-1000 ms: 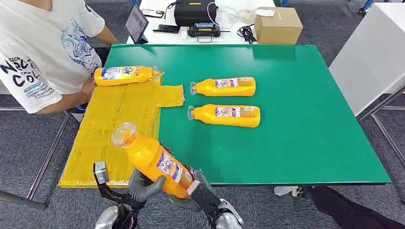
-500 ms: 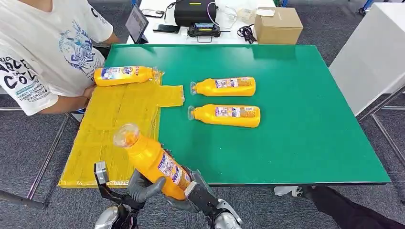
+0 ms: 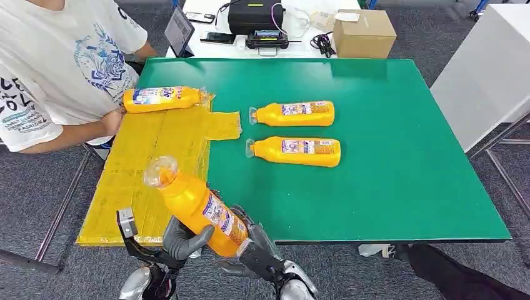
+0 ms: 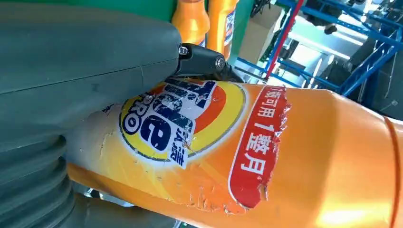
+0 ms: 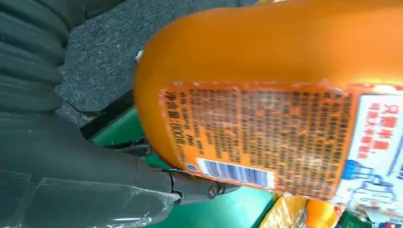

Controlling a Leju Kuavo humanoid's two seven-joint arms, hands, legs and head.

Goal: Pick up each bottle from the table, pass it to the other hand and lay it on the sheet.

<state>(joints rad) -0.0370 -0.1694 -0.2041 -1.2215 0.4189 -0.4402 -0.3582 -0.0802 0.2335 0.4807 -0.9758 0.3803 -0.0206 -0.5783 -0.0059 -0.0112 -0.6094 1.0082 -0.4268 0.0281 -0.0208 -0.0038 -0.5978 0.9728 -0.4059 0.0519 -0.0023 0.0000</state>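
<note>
An orange bottle [image 3: 197,209] is held tilted in the air over the table's near left corner, its clear cap pointing up and left. My left hand [image 3: 181,237] grips its lower body from the left, and my right hand [image 3: 253,250] is open at its base on the right. Up close, the left hand [image 4: 71,71] wraps over the bottle's label [image 4: 180,123], and the right hand [image 5: 71,166] lies against the bottle [image 5: 285,71]. Another bottle [image 3: 162,99] lies at the far end of the yellow sheet [image 3: 150,156]. Two bottles [image 3: 294,114] [image 3: 297,151] lie on the green table [image 3: 387,156].
A person [image 3: 56,69] in a white shirt stands at the table's left, one hand by the sheet's far edge. Beyond the table are a cardboard box [image 3: 364,32], a tablet and black devices. A white cabinet [image 3: 487,75] stands to the right.
The held bottle has shifted slightly to the left with the left hand still gripping it, and the right hand has opened. The person's arm has moved a little by the sheet.
</note>
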